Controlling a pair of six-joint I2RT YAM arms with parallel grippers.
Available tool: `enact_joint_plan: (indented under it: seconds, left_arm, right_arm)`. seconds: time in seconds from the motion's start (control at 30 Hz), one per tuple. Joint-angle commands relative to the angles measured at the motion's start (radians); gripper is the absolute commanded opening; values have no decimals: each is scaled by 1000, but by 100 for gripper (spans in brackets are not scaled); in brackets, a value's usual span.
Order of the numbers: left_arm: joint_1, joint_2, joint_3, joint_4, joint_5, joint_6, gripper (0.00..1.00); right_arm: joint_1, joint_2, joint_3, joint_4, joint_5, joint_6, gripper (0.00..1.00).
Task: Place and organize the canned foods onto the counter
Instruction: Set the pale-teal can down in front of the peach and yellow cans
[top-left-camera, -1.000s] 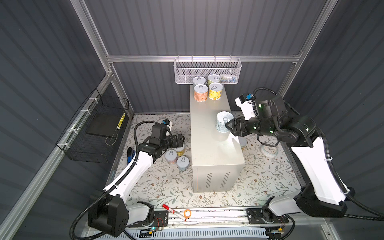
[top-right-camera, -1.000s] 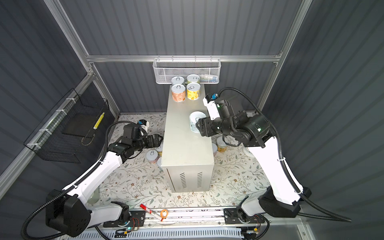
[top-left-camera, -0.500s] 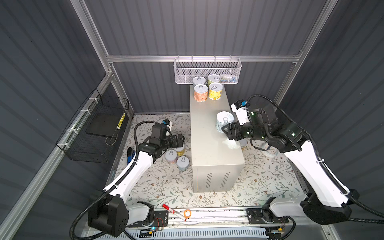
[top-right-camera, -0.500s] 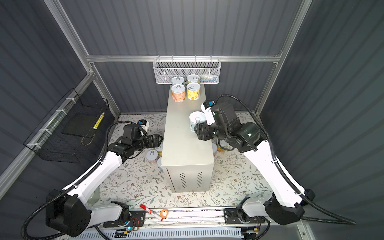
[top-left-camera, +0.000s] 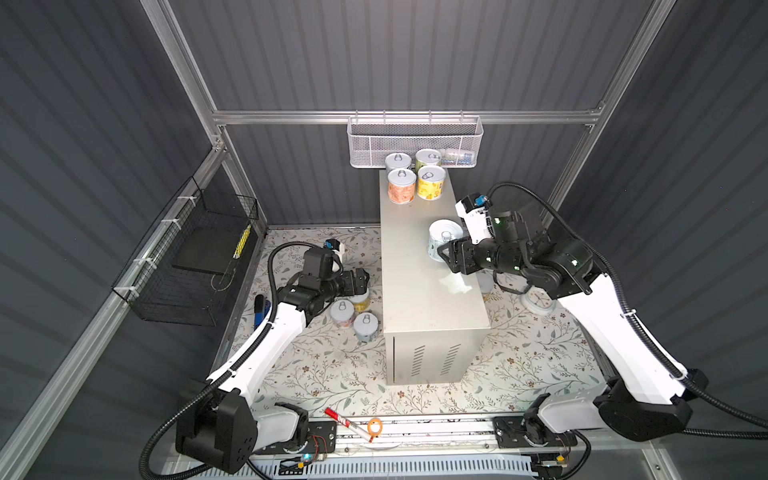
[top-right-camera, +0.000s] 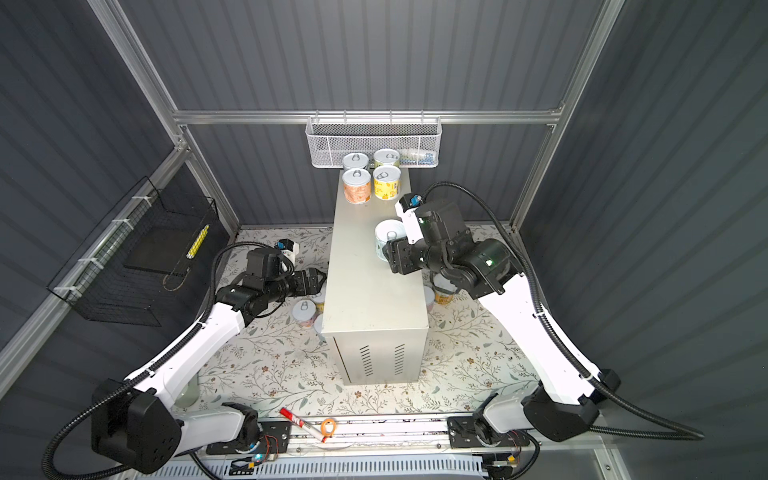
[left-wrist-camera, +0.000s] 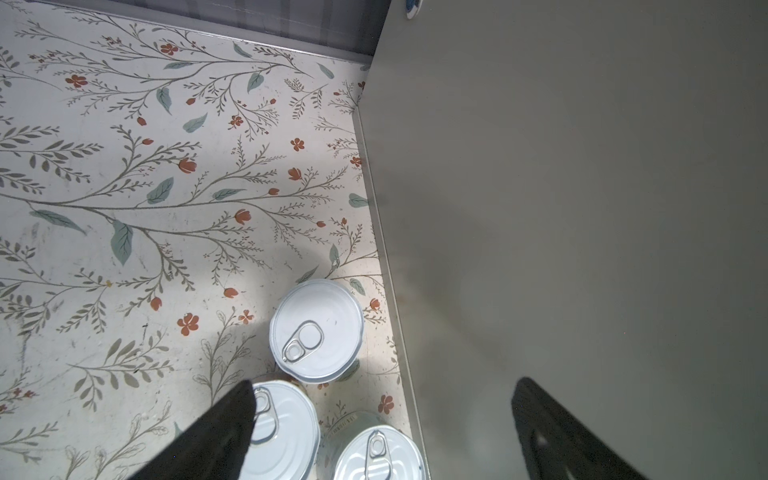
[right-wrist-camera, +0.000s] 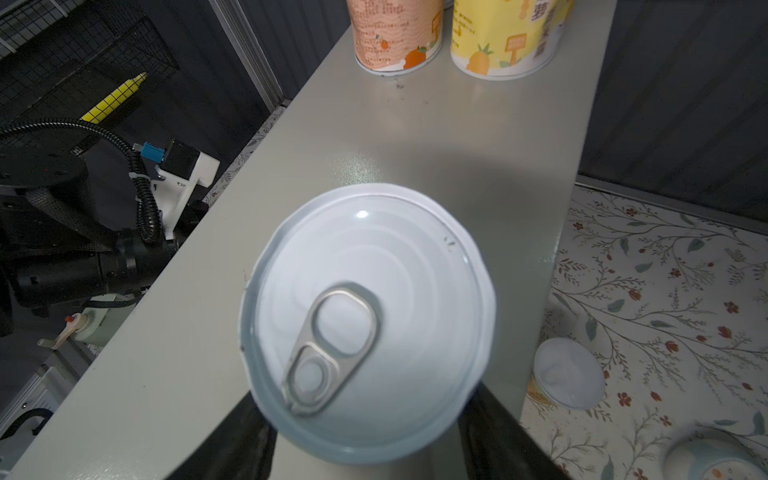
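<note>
The counter (top-left-camera: 419, 282) is a long cream box standing on the floral floor. Several canned foods stand at its far end, among them an orange-pink can (top-left-camera: 401, 187) and a yellow can (top-left-camera: 431, 183). My right gripper (top-left-camera: 444, 254) is shut on a pale blue can (top-left-camera: 442, 239) over the counter's right side; its lid (right-wrist-camera: 365, 320) fills the right wrist view, and whether its base touches the top I cannot tell. My left gripper (top-left-camera: 362, 277) hangs open and empty over three cans (left-wrist-camera: 316, 330) on the floor beside the counter's left wall.
A white mesh basket (top-left-camera: 415, 141) hangs on the back wall just above the far cans. A black wire basket (top-left-camera: 187, 257) is on the left wall. More cans (right-wrist-camera: 567, 378) and a white disc (top-left-camera: 538, 301) lie on the floor right of the counter.
The right arm's wrist and elbow have swung in towards the counter while the pale blue can stays at nearly the same spot. The left arm has not moved.
</note>
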Motion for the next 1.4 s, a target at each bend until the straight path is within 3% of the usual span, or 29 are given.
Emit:
enact_joint_plan:
  seconds: [0.0,0.77,1.37]
  left_arm:
    - [6,-13,4,4,6,11,97]
    - [6,-13,-11,21,18,11,97]
    - [6,-10,-16,23,7,17,98]
  right_arm:
    - [3,20,25,49,-13,-21,67]
    - [-16,265,193,213,-19,-56,70]
    - [-71,422,319,229,-115,-22,70]
